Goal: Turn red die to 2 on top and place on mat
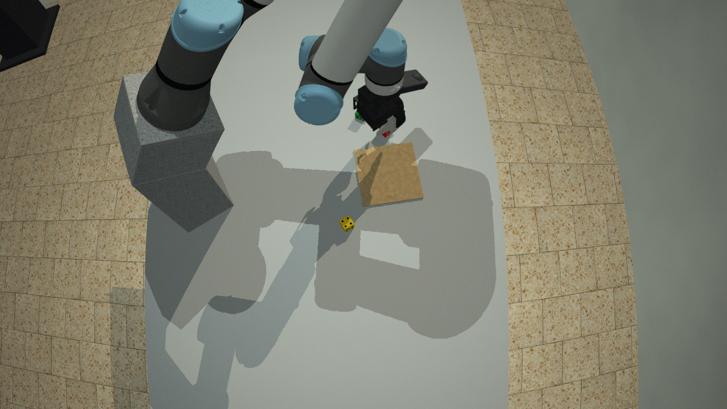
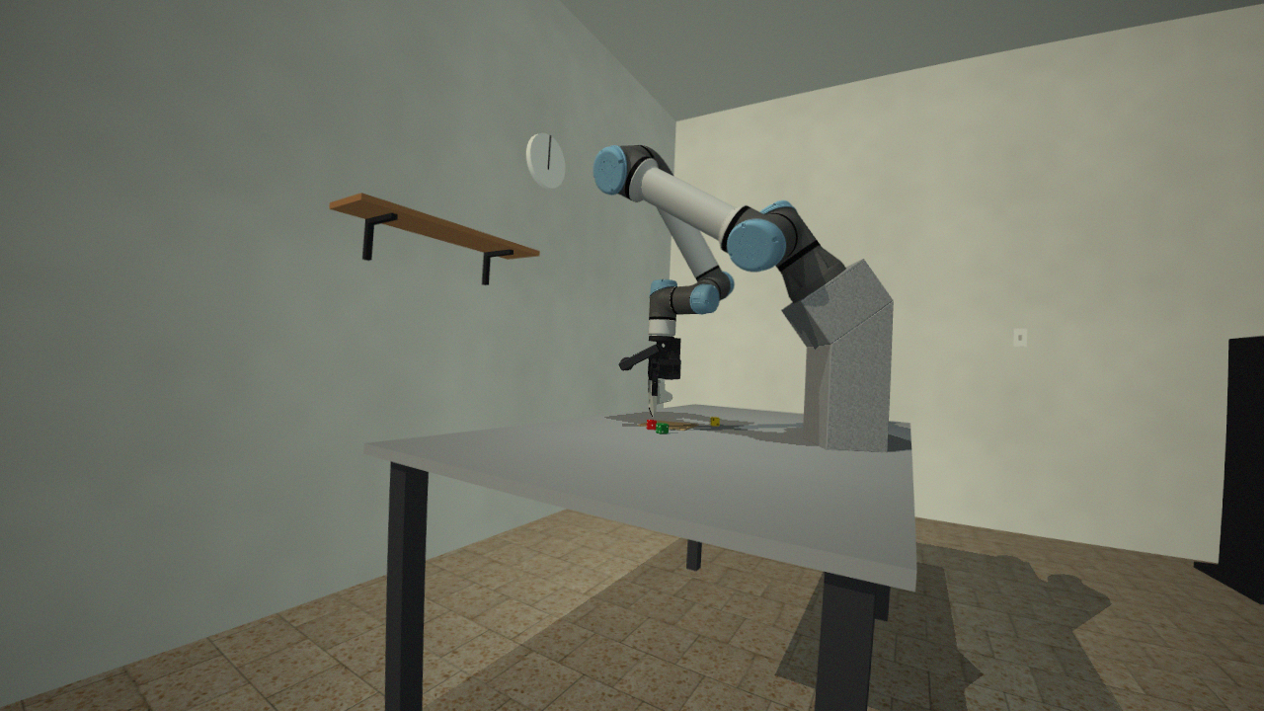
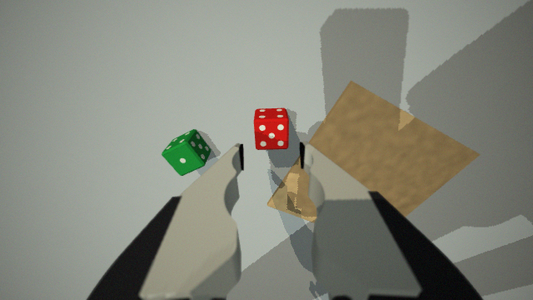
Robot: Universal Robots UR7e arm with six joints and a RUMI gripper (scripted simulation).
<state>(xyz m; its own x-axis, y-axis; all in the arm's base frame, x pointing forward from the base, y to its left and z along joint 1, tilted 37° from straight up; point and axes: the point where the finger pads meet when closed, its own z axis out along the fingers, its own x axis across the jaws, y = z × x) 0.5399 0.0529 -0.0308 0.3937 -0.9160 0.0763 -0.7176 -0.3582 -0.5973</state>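
In the top view, the mat (image 1: 393, 175) (image 2: 678, 427) (image 3: 396, 150) lies on the tabletop (image 1: 284, 376) (image 2: 618, 482) (image 3: 83, 62), to the right of the arm's pedestal (image 1: 178, 198) (image 2: 859, 380). The task's die (image 1: 386, 133) (image 2: 651, 424) (image 3: 271, 129) sits on the tabletop just beyond the mat's upper edge, apart from the mat. A second die (image 1: 359, 116) (image 2: 662, 429) (image 3: 186, 152) is to its upper left, also off the mat. A third die (image 1: 346, 223) (image 2: 715, 422) sits below the mat's lower left corner, nearer the pedestal than the task's die is.
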